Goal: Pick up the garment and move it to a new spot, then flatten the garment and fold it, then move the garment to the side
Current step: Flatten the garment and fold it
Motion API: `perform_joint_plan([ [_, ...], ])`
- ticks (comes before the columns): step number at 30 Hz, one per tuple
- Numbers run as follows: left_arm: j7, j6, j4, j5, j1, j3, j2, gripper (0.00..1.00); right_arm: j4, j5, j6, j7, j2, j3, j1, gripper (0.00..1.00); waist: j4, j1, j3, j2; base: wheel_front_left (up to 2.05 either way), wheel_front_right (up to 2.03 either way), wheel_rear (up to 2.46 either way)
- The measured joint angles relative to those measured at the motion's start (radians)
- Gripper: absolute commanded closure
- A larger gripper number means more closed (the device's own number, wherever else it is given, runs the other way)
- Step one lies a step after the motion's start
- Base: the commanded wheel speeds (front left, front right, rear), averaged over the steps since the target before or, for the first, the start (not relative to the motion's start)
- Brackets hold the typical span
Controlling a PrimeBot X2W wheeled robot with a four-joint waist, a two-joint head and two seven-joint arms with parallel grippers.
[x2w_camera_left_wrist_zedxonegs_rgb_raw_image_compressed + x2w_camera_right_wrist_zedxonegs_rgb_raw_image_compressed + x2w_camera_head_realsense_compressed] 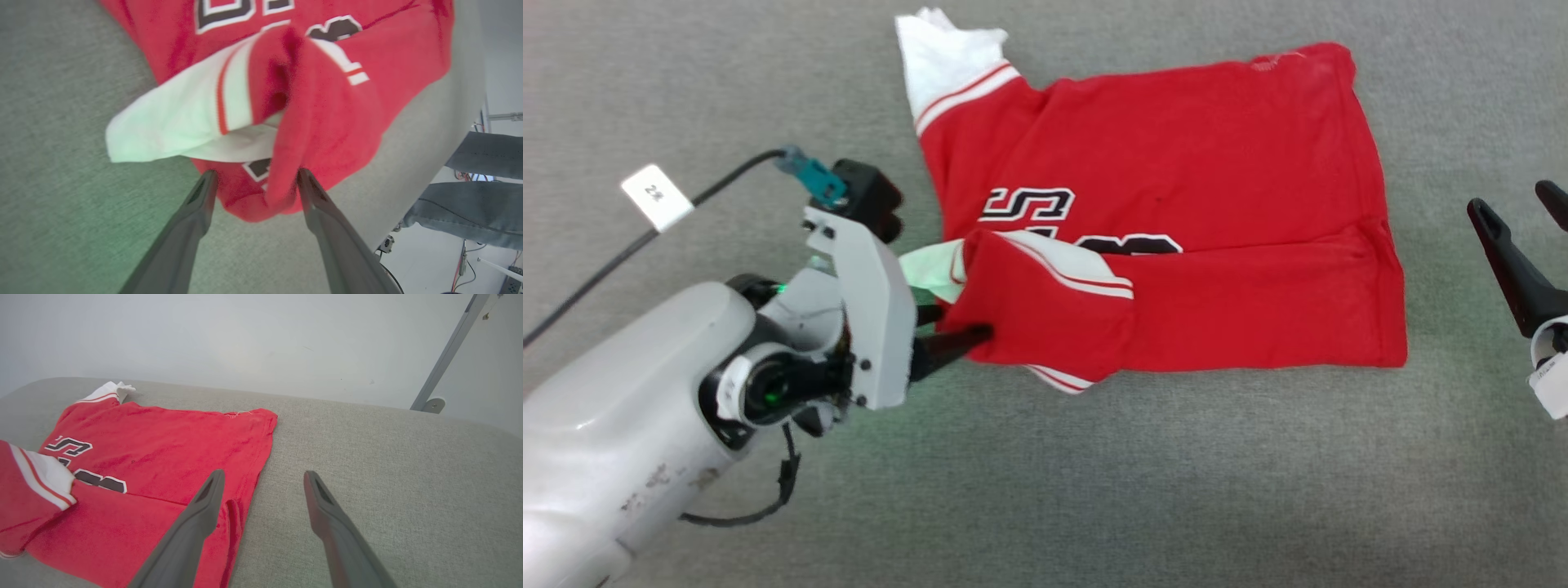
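- While parted wide w/ a bunched fold of the garment [347, 122] lying between its fingers, grips nothing: left gripper [257, 172] open, cloth touching inner face of one finger.
- If drawn straight back, likely to hook that fold on the fingertip & pull the tuck undone; cause = soft fabric, no gap on that side.
- Safer lifted clear first, judging by the contact.
- White cuff [163, 126] loose, ahead of the left fingertips, off toward the other finger: apt to flop open at any nudge.
- Right gripper [263, 473] also open & empty; garment's side hem just under one finger, rest of it ahead & off to that same side.
- If lowered or swept there, poss. rucking of the hem, flat lay spoiled.
- Looks only part-folded; would need re-flattening after any shift.
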Motion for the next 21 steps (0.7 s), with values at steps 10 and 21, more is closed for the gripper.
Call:
perform_joint_plan([
  [10,0.031,-0.08,0.13,-0.034,0.001,-0.005,-0.019,0.0,-0.003,0.002,0.0,-0.007,-0.005,-0.003,-0.02,0.0,-0.036,0.0,0.062,0.0,0.0,0.0,0.0],
  [21,0.015,-0.132,0.171,-0.056,0.002,0.005,-0.044,1.0,-0.052,0.003,0.0,0.081,-0.066,0.055,-0.037,0.0,-0.037,0.0,0.071,0.0,0.0,0.0,0.0],
])
